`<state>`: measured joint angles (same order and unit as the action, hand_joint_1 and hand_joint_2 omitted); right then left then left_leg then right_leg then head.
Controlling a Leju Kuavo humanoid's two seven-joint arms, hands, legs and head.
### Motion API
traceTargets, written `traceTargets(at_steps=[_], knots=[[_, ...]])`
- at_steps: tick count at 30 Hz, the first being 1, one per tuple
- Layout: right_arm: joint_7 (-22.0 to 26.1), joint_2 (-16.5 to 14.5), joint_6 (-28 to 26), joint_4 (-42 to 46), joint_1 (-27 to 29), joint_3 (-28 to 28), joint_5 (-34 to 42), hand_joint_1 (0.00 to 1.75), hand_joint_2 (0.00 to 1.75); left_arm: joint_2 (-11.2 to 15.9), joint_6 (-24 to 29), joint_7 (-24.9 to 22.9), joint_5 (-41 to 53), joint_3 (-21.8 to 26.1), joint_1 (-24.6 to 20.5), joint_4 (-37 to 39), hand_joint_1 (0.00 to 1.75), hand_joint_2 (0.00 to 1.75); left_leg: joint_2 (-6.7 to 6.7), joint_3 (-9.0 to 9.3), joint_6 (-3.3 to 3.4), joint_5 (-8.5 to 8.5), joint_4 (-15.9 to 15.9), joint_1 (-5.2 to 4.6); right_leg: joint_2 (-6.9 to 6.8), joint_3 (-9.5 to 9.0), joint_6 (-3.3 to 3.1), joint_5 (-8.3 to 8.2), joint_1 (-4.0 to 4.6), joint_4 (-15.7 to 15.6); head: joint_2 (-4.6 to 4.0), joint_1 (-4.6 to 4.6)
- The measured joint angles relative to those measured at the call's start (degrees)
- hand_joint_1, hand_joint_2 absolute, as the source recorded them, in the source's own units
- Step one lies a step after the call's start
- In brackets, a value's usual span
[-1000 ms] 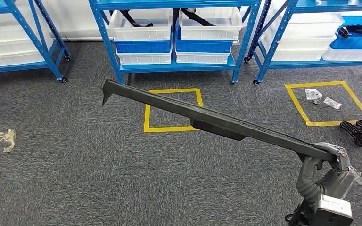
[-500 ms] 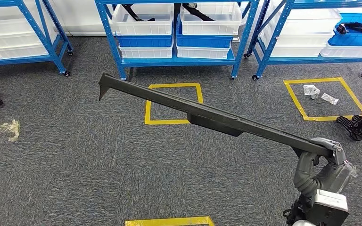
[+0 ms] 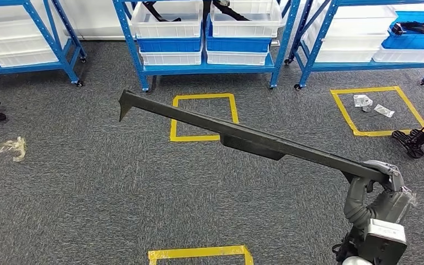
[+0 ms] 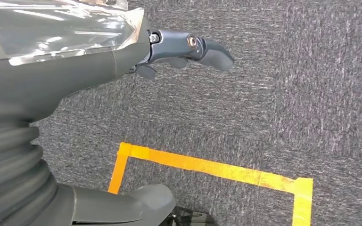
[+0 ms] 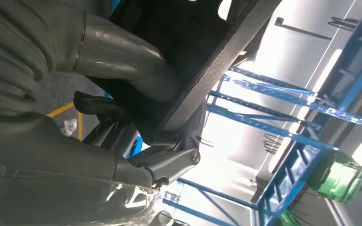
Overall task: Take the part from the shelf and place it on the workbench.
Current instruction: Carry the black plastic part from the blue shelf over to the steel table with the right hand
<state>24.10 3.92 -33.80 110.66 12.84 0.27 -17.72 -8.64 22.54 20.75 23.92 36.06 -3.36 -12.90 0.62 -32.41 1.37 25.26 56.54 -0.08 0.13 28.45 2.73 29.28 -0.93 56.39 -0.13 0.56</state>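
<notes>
The part (image 3: 243, 135) is a long, dark, bar-like plastic piece with a hooked tip at its far end. It stretches across the head view from the lower right up to the middle left, above the carpet. My right hand (image 3: 376, 185) grips its near end at the lower right. The right wrist view shows the thumb and fingers wrapped around the part's (image 5: 202, 52) dark underside. My left hand (image 4: 179, 52) hangs over the grey carpet with fingers apart and nothing in it.
Blue shelves (image 3: 204, 69) with white and blue bins stand along the back. Yellow tape squares (image 3: 203, 117) mark the carpet, one (image 3: 378, 110) holding small plastic bags. A crumpled bag (image 3: 8, 148) lies at the left. Dark wheeled bases (image 3: 419, 141) sit at the right edge.
The whole view has shifted: the shelves have slid up and away, and a yellow tape mark has come in at the bottom. The part stays in my right hand, held much the same.
</notes>
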Motion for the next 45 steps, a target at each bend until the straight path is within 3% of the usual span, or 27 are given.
traceTargets(at_steps=[2, 3, 6, 7, 8, 9, 11, 13, 16, 18, 19, 21, 23, 24, 25, 27, 28, 29, 31, 33, 35, 37, 38, 39, 40, 43, 45], knots=[[-0.02, -0.01, 0.16, -0.23, -0.11, -0.07, -0.37, 1.75, 1.75, 0.06, 0.07, 0.03, 0.01, 0.0, 0.04, 0.01, 0.0, 1.75, -0.18, -0.49, -0.61, 0.36, 0.57, 0.21, -0.14, 0.19, -1.02, -0.46, -0.35, 0.06, 0.0, 0.04], [-0.02, -0.01, 0.22, -0.28, -0.17, -0.07, -0.51, 1.75, 1.75, 0.1, 0.08, 0.06, 0.01, 0.0, 0.04, 0.02, 0.0, 1.75, -0.32, -1.21, -0.87, 1.55, 2.04, 0.3, -0.26, 0.29, -1.51, -0.73, -0.56, 0.0, 0.0, 0.07], [-0.02, 0.01, 0.34, -0.44, -0.26, -0.1, -0.73, 1.75, 1.75, 0.14, 0.08, 0.16, 0.01, 0.0, 0.1, 0.05, 0.0, 1.75, -0.56, -5.83, -1.56, 7.71, 12.61, 0.46, -0.83, 0.9, -2.44, -1.29, -0.54, 0.01, 0.0, 0.15], [-0.02, 0.01, 0.38, -0.54, -0.25, -0.11, -0.75, 1.75, 1.75, 0.14, 0.08, 0.17, 0.01, 0.0, 0.15, 0.07, 0.0, 1.75, -0.56, -7.2, -1.67, 8.94, 15.89, 0.51, -1.05, 1.09, -2.57, -1.39, -0.44, 0.03, 0.0, 0.15], [-0.02, 0.0, 0.41, -0.62, -0.25, -0.11, -0.75, 1.75, 1.75, 0.14, 0.08, 0.19, 0.01, 0.0, 0.22, 0.08, 0.0, 1.75, -0.55, -7.64, -1.67, 9.07, 17.3, 0.56, -1.28, 1.2, -2.62, -1.44, -0.34, 0.06, 0.0, 0.15], [-0.02, 0.0, 0.43, -0.68, -0.25, -0.11, -0.75, 1.75, 1.75, 0.16, 0.08, 0.22, 0.01, 0.0, 0.28, 0.09, 0.0, 1.75, -0.51, -6.86, -1.57, 8.03, 16.2, 0.6, -1.5, 1.22, -2.66, -1.47, -0.29, 0.08, 0.0, 0.15], [-0.02, 0.01, 0.46, -0.74, -0.28, -0.11, -0.75, 1.75, 1.75, 0.24, 0.06, 0.31, 0.04, 0.0, 0.32, 0.09, 0.0, 1.75, 0.02, -2.65, -1.1, 4.22, 8.68, 0.61, -1.95, 1.08, -2.62, -1.45, -0.21, 0.13, 0.0, 0.16], [-0.02, 0.02, 0.48, -0.74, -0.35, -0.12, -0.75, 1.75, 1.75, 0.35, 0.02, 0.43, 0.11, -0.01, 0.21, 0.09, 0.0, 1.75, 0.93, 0.8, -0.64, 2.05, 1.95, 0.34, -2.34, 1.13, -2.3, -1.42, 0.22, 0.28, 0.0, 0.12], [-0.02, 0.07, 0.54, -0.74, -0.46, -0.11, -0.83, 1.75, 1.75, 0.4, -0.03, 0.53, 0.2, -0.02, 0.14, 0.1, 0.0, 1.75, 0.7, 1.03, 0.09, 1.68, 0.24, -0.08, -3.08, 1.47, -1.34, -1.61, 0.52, 0.25, 0.0, 0.09], [-0.02, 0.12, 0.64, -0.74, -0.53, -0.12, -0.98, 1.75, 1.75, 0.41, -0.02, 0.55, 0.19, -0.02, 0.17, 0.11, 0.0, 1.75, 0.21, 0.93, 0.93, 1.07, -0.32, 0.06, -2.71, 2.19, -0.94, -0.74, 0.42, 1.45, 0.0, 0.05], [-0.02, 0.19, 0.7, -0.74, -0.57, -0.14, -1.05, 1.75, 1.75, 0.43, 0.0, 0.55, 0.19, -0.02, 0.13, 0.11, 0.0, 1.75, -0.01, 0.88, 1.32, 0.75, -0.59, 0.21, -2.09, 3.23, -0.96, 0.51, 0.39, 3.64, 0.0, 0.01], [-0.05, 0.3, 0.76, -0.79, -0.59, -0.18, -1.09, 1.75, 1.75, 0.44, 0.02, 0.56, 0.19, -0.02, 0.07, 0.11, 0.0, 1.75, -0.55, 0.46, 1.77, 0.38, -0.67, 0.27, -0.85, 6.68, -1.28, 4.1, 0.24, 11.32, 0.0, -0.07], [-0.08, 0.37, 0.77, -0.92, -0.58, -0.19, -1.1, 1.75, 1.75, 0.41, 0.01, 0.56, 0.19, -0.02, 0.15, 0.12, 0.0, 1.75, -1.25, 0.09, 1.79, 0.17, -0.58, 0.24, -0.48, 9.27, -1.04, 6.13, 0.18, 17.3, 0.0, -0.08], [-0.08, 0.38, 0.77, -0.98, -0.58, -0.19, -1.1, 1.75, 1.75, 0.4, 0.0, 0.56, 0.2, -0.02, 0.22, 0.13, 0.0, 1.75, -1.61, 0.01, 1.71, 0.08, -0.53, 0.25, -0.44, 9.08, -0.64, 5.79, 0.11, 17.21, 0.0, -0.08], [-0.08, 0.4, 0.77, -1.02, -0.6, -0.18, -1.1, 1.75, 1.75, 0.39, -0.01, 0.56, 0.19, -0.02, 0.25, 0.13, 0.0, 1.75, -2.03, -0.01, 1.6, 0.02, -0.45, 0.29, -0.34, 7.57, -0.09, 4.46, -0.01, 14.39, 0.0, -0.08], [-0.08, 0.43, 0.77, -1.04, -0.67, -0.18, -1.1, 1.75, 1.75, 0.38, -0.01, 0.56, 0.2, -0.02, 0.21, 0.13, 0.0, 1.75, -2.86, -0.11, 1.27, -0.01, -0.1, 0.26, 0.53, 3.14, 0.77, 1.28, -0.36, 5.74, 0.0, -0.09], [-0.07, 0.45, 0.78, -1.08, -0.7, -0.18, -1.09, 1.75, 1.75, 0.39, -0.01, 0.56, 0.2, -0.02, 0.18, 0.13, 0.0, 1.75, -3.25, -0.24, 1.0, -0.02, 0.12, 0.15, 0.91, 1.58, 0.77, 0.18, -0.45, 2.41, 0.0, -0.09], [-0.06, 0.49, 0.78, -1.12, -0.71, -0.17, -1.08, 1.75, 1.75, 0.41, -0.02, 0.56, 0.2, -0.02, 0.2, 0.13, 0.0, 1.75, -3.53, -0.42, 0.7, -0.06, 0.28, 0.02, 1.17, 0.88, 0.54, -0.28, -0.43, 0.85, 0.0, -0.07], [-0.02, 0.57, 0.79, -1.22, -0.72, -0.16, -1.05, 1.75, 1.75, 0.47, -0.03, 0.56, 0.24, -0.02, 0.29, 0.13, 0.0, 1.75, -3.99, -0.82, 0.06, -0.31, 0.39, -0.04, 0.81, 0.92, -0.29, -0.58, -0.27, 0.7, 0.0, -0.04], [0.04, 0.62, 0.79, -1.28, -0.78, -0.16, -1.03, 1.75, 1.75, 0.58, -0.03, 0.53, 0.28, -0.02, 0.36, 0.13, 0.0, 1.75, -3.36, -1.32, -0.49, 0.18, 1.11, 0.12, 0.26, 1.01, -1.04, -0.95, -0.55, 0.76, 0.0, 0.01], [0.08, 0.62, 0.79, -1.31, -0.82, -0.16, -0.98, 1.75, 1.75, 0.65, -0.05, 0.5, 0.3, -0.03, 0.34, 0.13, 0.0, 1.75, -1.89, -3.34, -1.0, 3.29, 5.71, 0.25, -0.42, 1.25, -1.77, -1.19, -0.77, 0.69, 0.0, 0.18], [0.1, 0.63, 0.79, -1.4, -0.82, -0.16, -0.87, 1.75, 1.75, 0.64, -0.11, 0.5, 0.3, -0.04, 0.34, 0.14, 0.0, 1.75, -1.12, -6.97, -1.42, 7.48, 13.94, 0.36, -1.24, 1.55, -2.16, -1.29, -0.61, 0.72, 0.0, 0.31], [0.11, 0.64, 0.79, -1.47, -0.82, -0.16, -0.82, 1.75, 1.75, 0.65, -0.15, 0.5, 0.3, -0.04, 0.37, 0.14, 0.0, 1.75, -1.04, -8.29, -1.52, 8.52, 16.97, 0.41, -1.68, 1.65, -2.24, -1.34, -0.54, 0.73, 0.0, 0.3], [0.12, 0.64, 0.79, -1.56, -0.83, -0.15, -0.79, 1.75, 1.75, 0.67, -0.16, 0.49, 0.29, -0.04, 0.4, 0.15, 0.0, 1.75, -0.97, -8.61, -1.54, 8.42, 17.91, 0.44, -2.1, 1.69, -2.28, -1.37, -0.49, 0.74, 0.0, 0.31], [0.12, 0.64, 0.79, -1.64, -0.86, -0.14, -0.79, 1.75, 1.75, 0.71, -0.17, 0.49, 0.28, -0.04, 0.42, 0.15, 0.0, 1.75, -0.8, -7.62, -1.46, 7.15, 16.23, 0.47, -2.52, 1.67, -2.31, -1.38, -0.47, 0.75, 0.0, 0.3], [0.16, 0.67, 0.79, -1.78, -1.18, 0.01, -0.77, 1.75, 1.75, 0.91, -0.2, 0.48, 0.28, -0.04, 0.32, 0.15, 0.0, 1.75, 1.22, -1.21, -0.89, 2.26, 4.21, 0.33, -3.53, 1.53, -2.09, -1.28, -0.13, 0.8, 0.0, 0.28], [0.2, 0.77, 0.79, -1.81, -1.45, 0.2, -0.72, 1.75, 1.75, 0.95, -0.23, 0.5, 0.28, -0.04, 0.23, 0.15, 0.0, 1.75, 1.91, 0.26, -0.47, 1.64, 0.9, -0.04, -4.12, 1.59, -1.65, -1.24, 0.29, 0.82, 0.0, 0.18]])
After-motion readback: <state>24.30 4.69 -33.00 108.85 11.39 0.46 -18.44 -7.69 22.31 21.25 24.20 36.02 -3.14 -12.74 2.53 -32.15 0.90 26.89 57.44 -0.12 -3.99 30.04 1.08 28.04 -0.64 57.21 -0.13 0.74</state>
